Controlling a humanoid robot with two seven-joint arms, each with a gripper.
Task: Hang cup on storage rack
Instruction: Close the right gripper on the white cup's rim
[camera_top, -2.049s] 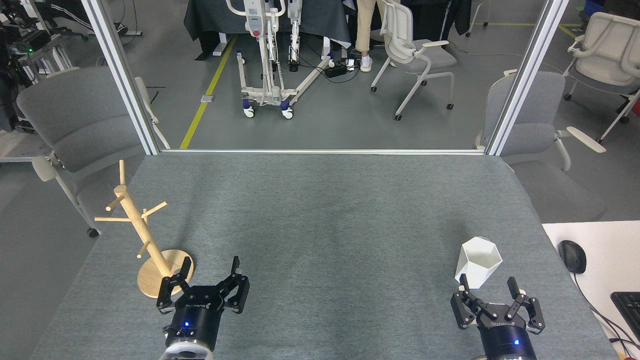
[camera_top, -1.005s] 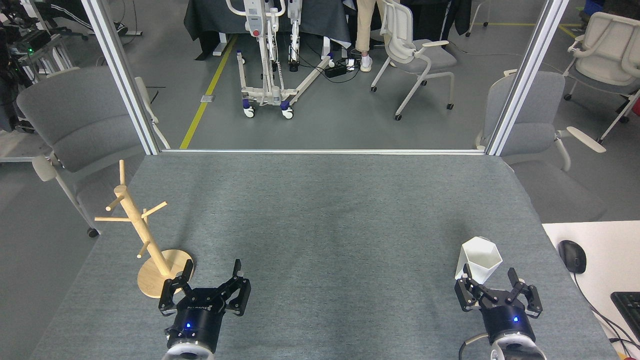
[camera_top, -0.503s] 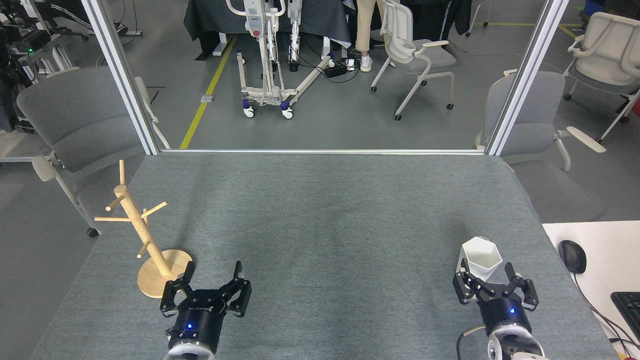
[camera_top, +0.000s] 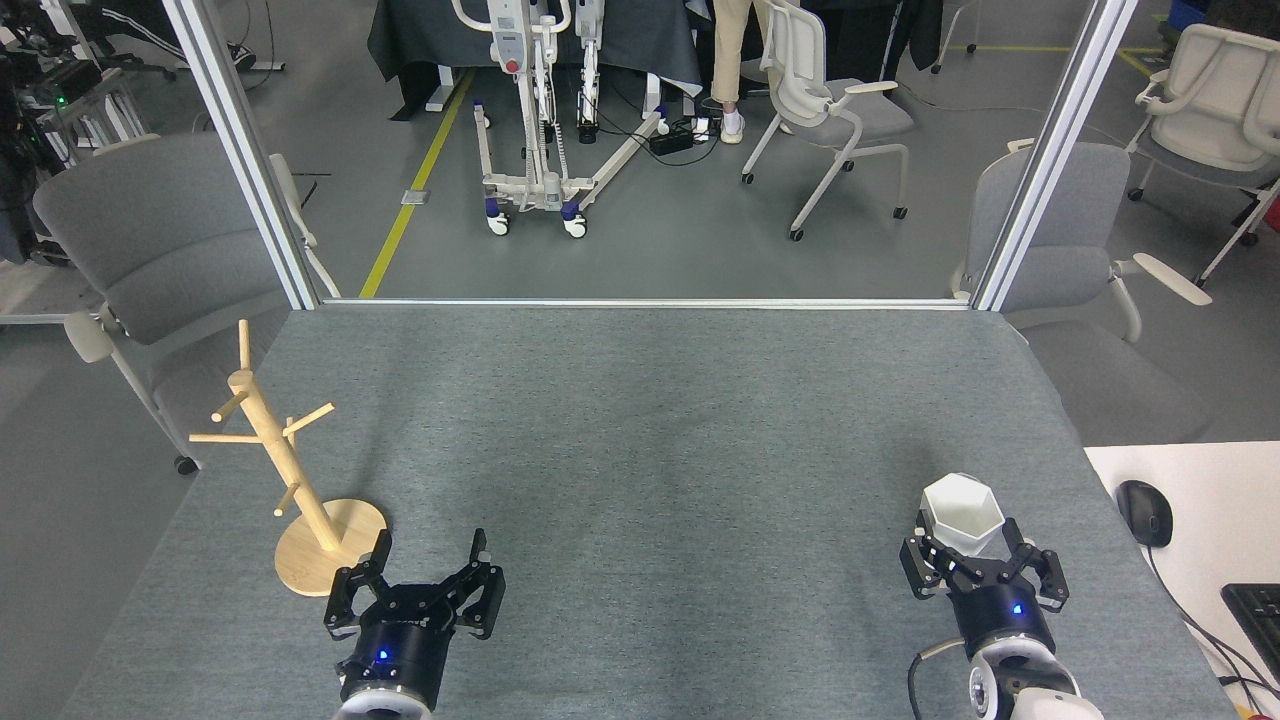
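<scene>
Tabletop (camera_top: 640, 420): grey felt surface carrying both task items.

Storage rack (camera_top: 290, 480): wooden mug tree, upright at 8 o'clock, angled pegs bare.

Left gripper (camera_top: 420, 580): jaws spread, empty, just beside the rack's disc base.

Right gripper (camera_top: 980, 565): jaws spread to either side of the cup's lower body; contact cannot be told.

Cup (camera_top: 962, 512): white, hexagonal rim, upright at 4 o'clock, well apart from the rack.

Step judged: grasp approach. Next: close, lift, carry toward 8 o'clock, thread handle onto a peg.
</scene>
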